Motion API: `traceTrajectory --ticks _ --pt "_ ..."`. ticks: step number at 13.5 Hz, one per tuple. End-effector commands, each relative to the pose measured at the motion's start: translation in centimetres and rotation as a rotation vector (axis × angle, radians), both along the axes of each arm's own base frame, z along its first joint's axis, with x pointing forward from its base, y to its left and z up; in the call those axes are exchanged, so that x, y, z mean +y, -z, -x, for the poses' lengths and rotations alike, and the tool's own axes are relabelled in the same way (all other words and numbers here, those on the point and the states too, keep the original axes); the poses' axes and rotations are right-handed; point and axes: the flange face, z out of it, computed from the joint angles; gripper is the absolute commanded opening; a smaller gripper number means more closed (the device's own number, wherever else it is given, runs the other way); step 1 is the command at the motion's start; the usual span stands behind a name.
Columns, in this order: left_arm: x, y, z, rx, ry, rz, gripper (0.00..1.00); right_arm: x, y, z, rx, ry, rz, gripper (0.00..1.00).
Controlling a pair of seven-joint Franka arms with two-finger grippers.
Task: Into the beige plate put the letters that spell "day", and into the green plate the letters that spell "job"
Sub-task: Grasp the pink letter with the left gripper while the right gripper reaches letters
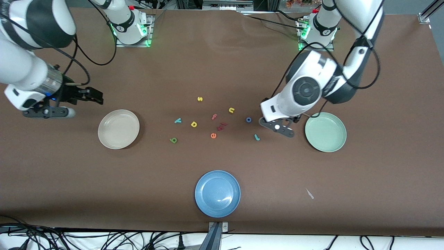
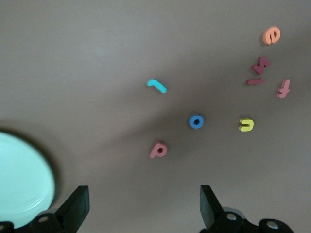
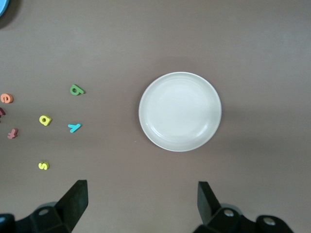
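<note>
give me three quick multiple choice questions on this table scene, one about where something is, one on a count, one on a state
1. Where does the blue o lie?
A. in the green plate
B. on the table beside the yellow n
C. in the blue plate

2. How many plates are on the table?
A. two
B. three
C. four

3. How is the beige plate right now?
A. empty
B. holding the green d
C. holding three letters

Answers:
1. B, the o sits on the bare table next to the yellow n, outside the green plate.
2. B, a beige, a green and a blue plate show.
3. A, no letter lies in it; the green d is on the table.
</note>
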Motion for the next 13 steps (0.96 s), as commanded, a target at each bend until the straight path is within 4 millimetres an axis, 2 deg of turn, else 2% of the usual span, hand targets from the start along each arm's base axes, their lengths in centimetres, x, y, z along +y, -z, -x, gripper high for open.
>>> traceTrajectory --ticks 1,3,5,7,10,11,13 --pt "-0.9 5.2 1.9 -0.018 0.017 -0.004 1.0 2.8 3.8 -0.9 0.021 -0.029 0.002 1.0" --pt "-0.7 9.2 3.3 -0.012 0.02 -0.001 0.99 5.5 5.2 -1.1 0.015 -0.072 0.009 1.0" --pt "-1.3 12.3 5.2 0.007 0.039 -0.007 0.89 6.3 8.5 -2.1 0.023 -0.079 0.015 1.0" --pt "-1.3 13.7 6.1 0.011 0.055 -0.014 0.79 8.7 12.0 -2.8 0.02 -0.112 0.026 1.0" --pt "-0.7 15.9 7.1 -0.005 0.054 -0.003 0.78 11.0 15.8 -3.3 0.018 -0.136 0.042 1.0" --pt "-0.7 16.5 7.1 -0.009 0.053 -0.001 0.78 11.1 17.3 -3.6 0.023 -0.134 0.041 1.0" --pt "-0.4 17.1 7.0 -0.036 0.116 -0.039 0.77 12.2 19.1 -3.7 0.008 -0.151 0.042 1.0"
